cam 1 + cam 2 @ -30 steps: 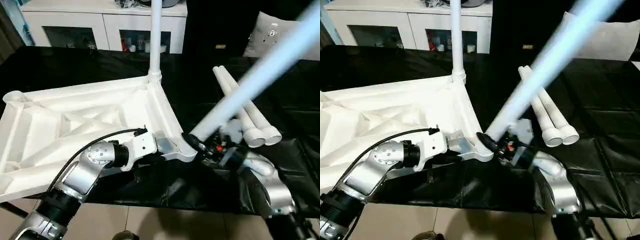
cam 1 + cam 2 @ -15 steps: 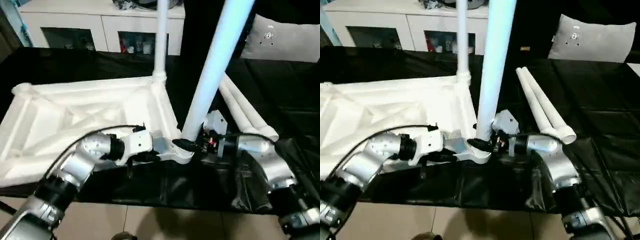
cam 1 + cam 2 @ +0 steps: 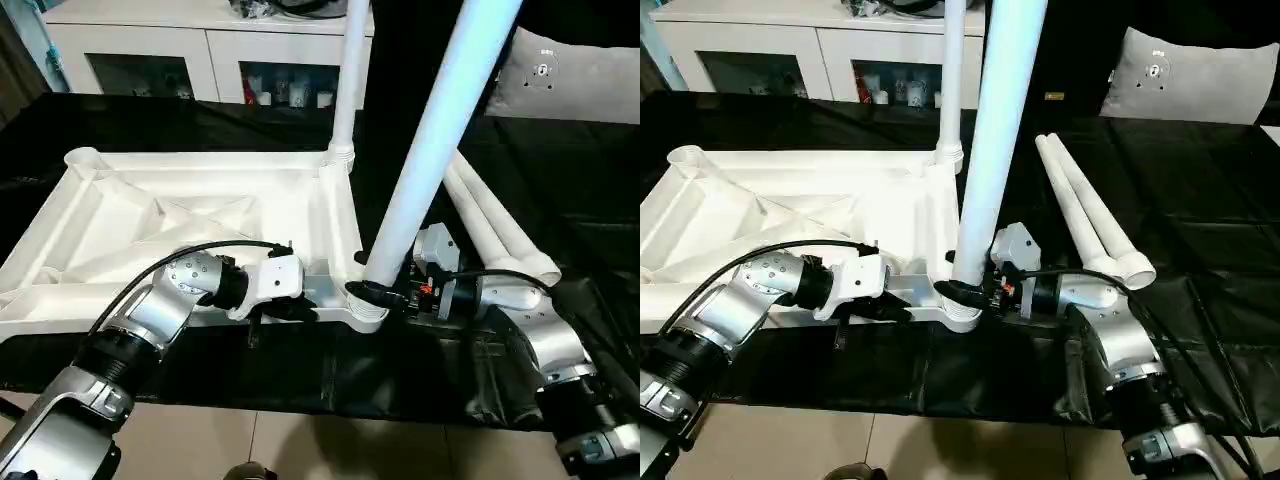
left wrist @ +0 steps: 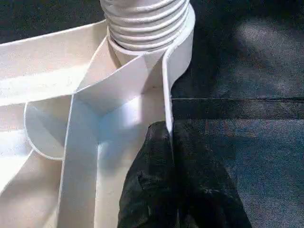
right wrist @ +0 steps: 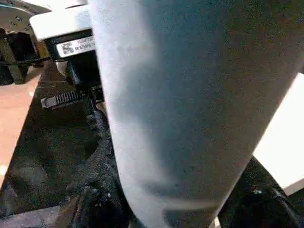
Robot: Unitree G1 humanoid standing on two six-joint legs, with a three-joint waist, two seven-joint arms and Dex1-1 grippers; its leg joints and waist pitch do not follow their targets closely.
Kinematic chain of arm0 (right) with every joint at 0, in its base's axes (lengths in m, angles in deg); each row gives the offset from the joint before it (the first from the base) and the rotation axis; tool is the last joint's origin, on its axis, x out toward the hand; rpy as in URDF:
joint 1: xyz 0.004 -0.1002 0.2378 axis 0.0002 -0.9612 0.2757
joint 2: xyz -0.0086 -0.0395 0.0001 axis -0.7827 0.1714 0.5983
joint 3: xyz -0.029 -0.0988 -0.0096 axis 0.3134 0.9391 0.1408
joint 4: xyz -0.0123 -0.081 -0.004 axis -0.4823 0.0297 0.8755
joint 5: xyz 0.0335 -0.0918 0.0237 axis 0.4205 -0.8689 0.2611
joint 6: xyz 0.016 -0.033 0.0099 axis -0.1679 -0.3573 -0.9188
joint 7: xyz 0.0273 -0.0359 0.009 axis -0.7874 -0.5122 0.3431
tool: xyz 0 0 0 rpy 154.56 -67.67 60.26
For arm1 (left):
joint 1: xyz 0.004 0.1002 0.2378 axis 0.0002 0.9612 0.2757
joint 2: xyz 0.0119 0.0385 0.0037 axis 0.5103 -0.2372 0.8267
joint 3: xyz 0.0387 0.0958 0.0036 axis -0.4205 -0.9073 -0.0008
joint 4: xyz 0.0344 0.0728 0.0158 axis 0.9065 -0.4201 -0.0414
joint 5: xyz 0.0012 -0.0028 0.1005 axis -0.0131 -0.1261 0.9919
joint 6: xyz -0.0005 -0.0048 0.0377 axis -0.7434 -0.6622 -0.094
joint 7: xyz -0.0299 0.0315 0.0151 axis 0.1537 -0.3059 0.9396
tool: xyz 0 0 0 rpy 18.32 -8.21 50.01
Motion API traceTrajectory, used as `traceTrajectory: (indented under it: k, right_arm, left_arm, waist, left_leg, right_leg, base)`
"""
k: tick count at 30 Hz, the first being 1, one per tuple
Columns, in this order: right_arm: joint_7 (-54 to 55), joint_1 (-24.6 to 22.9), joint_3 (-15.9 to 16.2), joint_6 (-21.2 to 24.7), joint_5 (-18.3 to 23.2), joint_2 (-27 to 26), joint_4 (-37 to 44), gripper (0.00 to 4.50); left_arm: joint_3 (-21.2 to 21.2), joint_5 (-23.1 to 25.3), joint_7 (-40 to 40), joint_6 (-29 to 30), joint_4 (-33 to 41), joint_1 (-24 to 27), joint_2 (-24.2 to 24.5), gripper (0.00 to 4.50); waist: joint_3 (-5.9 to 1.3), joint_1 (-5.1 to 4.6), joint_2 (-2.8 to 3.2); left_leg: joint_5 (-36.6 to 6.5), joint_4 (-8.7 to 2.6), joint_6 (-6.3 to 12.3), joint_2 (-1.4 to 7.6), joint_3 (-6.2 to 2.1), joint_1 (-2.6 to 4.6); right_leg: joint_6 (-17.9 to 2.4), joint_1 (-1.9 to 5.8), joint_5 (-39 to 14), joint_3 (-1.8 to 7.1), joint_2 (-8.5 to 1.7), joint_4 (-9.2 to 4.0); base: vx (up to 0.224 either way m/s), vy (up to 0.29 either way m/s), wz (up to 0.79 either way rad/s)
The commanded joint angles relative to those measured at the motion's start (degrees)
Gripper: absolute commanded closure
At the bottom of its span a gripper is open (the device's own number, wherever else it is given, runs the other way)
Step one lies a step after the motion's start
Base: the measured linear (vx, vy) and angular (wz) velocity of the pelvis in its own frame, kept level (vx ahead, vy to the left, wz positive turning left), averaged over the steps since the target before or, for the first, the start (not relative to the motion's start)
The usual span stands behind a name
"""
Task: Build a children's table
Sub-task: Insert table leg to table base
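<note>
While the white tabletop (image 3: 200,215) lies upside down on a black-covered surface with one leg (image 3: 343,90) already upright in its far right corner, the right gripper (image 3: 985,288) clasps the base of a second leg (image 3: 992,140), standing nearly upright in the near right corner socket (image 3: 365,310). The left gripper (image 4: 172,156) is pinched shut on the thin rim of the tabletop just beside that socket, steadying it. Two more legs (image 3: 495,225) lie side by side to the right; the next move is probably twisting this leg firmly home.
</note>
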Motion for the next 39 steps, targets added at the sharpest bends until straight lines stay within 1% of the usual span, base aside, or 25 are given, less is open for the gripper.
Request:
traceTrajectory:
  k: [1, 3, 6, 7, 8, 9, 11, 12, 13, 14, 15, 16, 17, 18, 19, 20, 21, 23, 24, 26, 30, 31, 32, 37, 39]
  right_arm:
    - [-1.22, -4.74, 4.8, 4.03, -2.86, 0.28, -4.65, 2.61]
    - [-0.09, -4.35, 5.13, 4.38, -3.81, -0.1, -5.69, 2.61]
    - [3.37, -3.88, 4.76, 5.34, -6.06, -0.74, -6.68, 2.61]
    - [4.78, -3.77, 4.56, 5.69, -6.83, -0.93, -6.85, 2.61]
    - [8.07, -3.57, 4.01, 6.33, -8.02, -1.45, -7.13, 2.61]
    - [11.59, -3.32, 3.18, 7.17, -8.83, -2.12, -7.49, 2.61]
    - [16.89, -2.94, 1.14, 8.92, -8.79, -3.58, -7.91, 2.61]
    - [18.03, -2.84, 0.56, 9.33, -8.59, -3.94, -8.02, 2.61]
    - [18.03, -2.84, 0.56, 9.33, -8.59, -3.94, -8.02, 2.61]
    - [20.35, -2.52, -0.4, 9.84, -8.53, -4.71, -8.43, 2.61]
    - [23.77, -1.8, -1.79, 10.34, -8.45, -5.89, -9.57, 2.61]
    - [26.21, -1.3, -2.69, 10.7, -8.37, -6.71, -10.37, 2.61]
    - [28.49, -0.69, -3.28, 10.39, -8.64, -7.39, -11.42, 2.61]
    - [29.48, -0.41, -3.48, 10.14, -8.77, -7.71, -11.91, 2.61]
    - [30.38, -0.18, -3.61, 9.92, -8.94, -7.99, -12.3, 2.61]
    - [31.69, 0.04, -3.89, 9.49, -9.01, -8.5, -12.67, 2.61]
    - [32.44, 0.07, -4.1, 9.38, -8.92, -8.85, -12.69, 2.61]
    - [33.03, 0.06, -4.2, 9.31, -8.93, -9.08, -12.66, 2.61]
    - [33.42, 0.01, -4.09, 9.38, -8.84, -9.25, -12.48, 2.61]
    - [33.71, -0.26, -3.7, 9.42, -8.89, -9.52, -11.97, 2.61]
    - [34.06, -0.63, -3.42, 8.97, -8.58, -9.99, -11.62, 2.61]
    - [34.29, -0.66, -3.19, 8.84, -8.52, -10.12, -11.76, 2.61]
    - [34.24, -0.67, -3.11, 8.78, -8.46, -10.18, -11.81, 2.61]
    - [34.7, 0.03, -2.73, 7.55, -8.93, -10.41, -13.08, 2.61]
    - [34.81, 0.56, -3.26, 6.87, -8.73, -10.7, -13.7, 2.61]
  left_arm:
    - [2.22, 1.53, 1.2, -0.52, -0.66, -1.13, 1.76, 4.5]
    - [2.31, 1.12, 0.89, -0.48, -0.73, -0.97, 1.86, 4.5]
    - [3.34, -0.18, 1.25, 2.25, 1.84, 0.56, 2.02, 4.5]
    - [3.72, -0.49, 1.61, 3.36, 3.02, 1.23, 2.17, 4.5]
    - [4.65, -0.51, 3.59, 6.32, 5.86, 2.85, 2.41, 4.5]
    - [5.71, -0.59, 5.84, 9.6, 9.0, 4.56, 2.37, 4.5]
    - [7.54, -0.83, 9.93, 17.06, 16.11, 8.15, 1.72, 4.5]
    - [7.92, -0.91, 10.85, 19.13, 18.26, 9.17, 1.43, 4.5]
    - [7.92, -0.91, 10.85, 19.13, 18.26, 9.17, 1.43, 4.5]
    - [8.37, -0.77, 12.41, 22.99, 22.83, 11.35, 0.71, 4.5]
    - [8.08, 0.14, 14.35, 27.71, 28.93, 14.14, -0.82, 4.5]
    - [7.85, 0.84, 15.66, 31.15, 33.25, 16.06, -1.9, 4.5]
    - [7.27, 1.61, 17.13, 34.26, 36.69, 17.37, -3.47, 4.5]
    - [6.75, 2.25, 17.89, 35.41, 37.93, 17.7, -4.32, 4.5]
    - [6.17, 2.74, 18.76, 36.65, 39.07, 17.88, -5.02, 4.5]
    - [5.09, 3.81, 20.6, 38.57, 40.2, 17.57, -6.31, 4.5]
    - [4.63, 4.26, 21.92, 39.66, 40.46, 17.2, -7.34, 4.5]
    - [4.42, 4.39, 23.03, 40.45, 40.29, 16.79, -8.39, 4.5]
    - [4.17, 4.57, 23.88, 40.8, 40.14, 16.48, -8.95, 4.5]
    - [3.74, 5.14, 24.39, 40.32, 39.73, 16.33, -8.55, 4.5]
    - [3.55, 7.16, 24.67, 40.18, 39.84, 16.44, -6.53, 4.5]
    - [3.27, 7.53, 24.87, 40.24, 40.06, 16.42, -6.06, 4.5]
    - [3.19, 7.54, 24.88, 40.14, 40.08, 16.44, -5.95, 4.5]
    - [3.22, 6.77, 24.63, 39.68, 39.08, 16.17, -5.57, 4.5]
    - [4.08, 5.25, 24.05, 39.76, 38.2, 15.81, -5.76, 4.5]
  waist:
    - [-1.79, -0.25, 0.64]
    - [-1.53, -0.27, 0.32]
    - [-1.4, -0.3, 0.38]
    - [-1.24, -0.41, 0.21]
    - [-1.1, -0.63, 0.1]
    - [-1.05, -0.82, 0.17]
    - [-0.85, -1.14, 0.09]
    - [-0.9, -1.31, 0.12]
    - [-0.61, -1.61, 0.2]
    - [-0.72, -1.81, 0.18]
    - [-0.98, -2.09, 0.14]
    - [-0.87, -2.42, 0.21]
    - [-0.94, -2.66, 0.02]
    - [-0.83, -2.61, 0.2]
    - [-0.96, -2.69, 0.15]
    - [-1.05, -2.7, -0.41]
    - [-1.09, -2.59, -0.37]
    - [-1.11, -2.16, -0.36]
    - [-1.24, -2.07, -0.52]
    - [-1.24, -1.89, -0.48]
    - [-1.09, -1.98, -0.32]
    - [-1.02, -1.97, -0.05]
    - [-1.02, -2.01, -0.12]
    - [-1.09, -2.11, -0.01]
    - [-1.05, -2.13, 0.13]
  left_leg:
    - [-15.56, -4.88, 1.12, 3.57, -1.39, 0.99]
    - [-17.0, -5.13, 0.77, 3.55, -1.32, 1.05]
    - [-17.31, -5.41, 0.31, 3.61, -1.34, 1.19]
    - [-17.55, -5.56, 0.08, 3.6, -1.35, 1.13]
    - [-18.31, -5.75, -0.07, 3.63, -1.35, 1.17]
    - [-18.46, -6.02, -0.73, 3.87, -1.48, 1.12]
    - [-20.01, -6.13, -0.82, 3.57, -1.48, 1.23]
    - [-20.11, -6.2, -1.13, 3.76, -1.58, 1.22]
    - [-20.6, -6.34, -1.13, 3.54, -1.75, 0.83]
    - [-21.43, -6.43, -1.65, 3.69, -1.78, 1.05]
    - [-20.61, -6.47, -1.72, 3.77, -1.77, 1.09]
    - [-20.08, -6.62, -1.66, 3.83, -1.79, 0.83]
    - [-19.27, -6.65, -1.21, 3.67, -1.73, 0.67]
    - [-18.95, -6.41, -0.86, 3.51, -1.54, 0.96]
    - [-18.55, -6.31, -0.78, 3.51, -1.41, 1.1]
    - [-17.29, -6.19, -0.17, 3.42, -1.32, 0.87]
    - [-16.35, -6.07, 0.25, 3.42, -1.17, 1.01]
    - [-14.28, -5.93, 0.86, 3.26, -1.07, 0.86]
    - [-13.81, -5.85, 1.02, 3.22, -1.07, 0.86]
    - [-13.31, -5.86, 1.19, 3.19, -1.13, 0.79]
    - [-15.26, -6.09, 0.64, 3.25, -1.21, 0.83]
    - [-16.34, -6.19, 0.16, 3.26, -1.29, 0.92]
    - [-16.6, -6.2, 0.02, 3.26, -1.29, 0.92]
    - [-16.76, -6.22, -0.4, 3.2, -1.32, 0.84]
    - [-17.12, -6.21, -0.45, 3.16, -1.31, 0.9]
  right_leg:
    - [-14.64, 1.49, -3.56, 3.13, -4.64, -4.64]
    - [-13.92, 1.39, -7.34, 3.27, -4.75, -5.07]
    - [-13.28, 1.24, -9.64, 3.38, -4.81, -5.33]
    - [-13.16, 1.2, -10.52, 3.42, -4.83, -5.36]
    - [-12.87, 1.06, -12.18, 3.47, -4.85, -5.6]
    - [-12.94, 1.07, -12.71, 3.52, -4.95, -5.36]
    - [-11.87, 0.76, -17.31, 3.59, -4.83, -5.95]
    - [-11.7, 0.82, -17.76, 3.71, -5.0, -5.86]
    - [-10.93, 0.8, -20.24, 3.59, -4.88, -6.12]
    - [-10.31, 0.7, -21.54, 3.67, -4.9, -6.28]
    - [-10.67, 0.79, -19.45, 3.65, -4.78, -6.15]
    - [-11.11, 0.81, -17.85, 3.61, -4.69, -5.98]
    - [-11.07, 0.94, -16.86, 3.32, -4.43, -6.1]
    - [-11.05, 0.52, -16.48, 3.47, -4.35, -6.43]
    - [-11.28, 0.52, -15.48, 3.59, -4.34, -6.44]
    - [-11.56, 0.73, -13.86, 3.58, -4.29, -6.38]
    - [-11.57, 0.67, -12.75, 3.62, -4.23, -6.38]
    - [-11.39, 0.84, -10.94, 3.54, -4.17, -6.37]
    - [-11.3, 0.92, -10.4, 3.51, -4.14, -6.33]
    - [-11.07, 1.01, -9.4, 3.41, -4.1, -6.22]
    - [-10.54, 0.86, -11.29, 3.39, -4.09, -6.42]
    - [-10.1, 0.75, -12.7, 3.43, -4.12, -6.54]
    - [-10.03, 0.74, -12.87, 3.44, -4.12, -6.58]
    - [-10.01, 0.78, -12.21, 3.42, -4.1, -6.54]
    - [-10.34, 0.74, -12.21, 3.42, -4.09, -6.5]
  base:
    - [0.0, 0.0, 0.0]
    - [0.0, 0.0, 0.0]
    - [0.0, 0.0, 0.0]
    - [0.0, 0.0, 0.0]
    - [0.0, 0.0, 0.0]
    - [0.0, 0.0, 0.0]
    - [0.0, 0.0, 0.0]
    - [0.0, 0.0, 0.0]
    - [0.0, 0.0, 0.0]
    - [0.0, 0.0, 0.0]
    - [0.0, 0.0, 0.0]
    - [0.0, 0.0, 0.0]
    - [0.0, 0.0, 0.0]
    - [0.0, 0.0, 0.0]
    - [0.0, 0.0, 0.0]
    - [0.0, 0.0, 0.0]
    - [0.0, 0.0, 0.0]
    - [0.0, 0.0, 0.0]
    - [0.0, 0.0, 0.0]
    - [0.0, 0.0, 0.0]
    - [0.0, 0.0, 0.0]
    - [0.0, 0.0, 0.0]
    - [0.0, 0.0, 0.0]
    - [0.0, 0.0, 0.0]
    - [0.0, 0.0, 0.0]
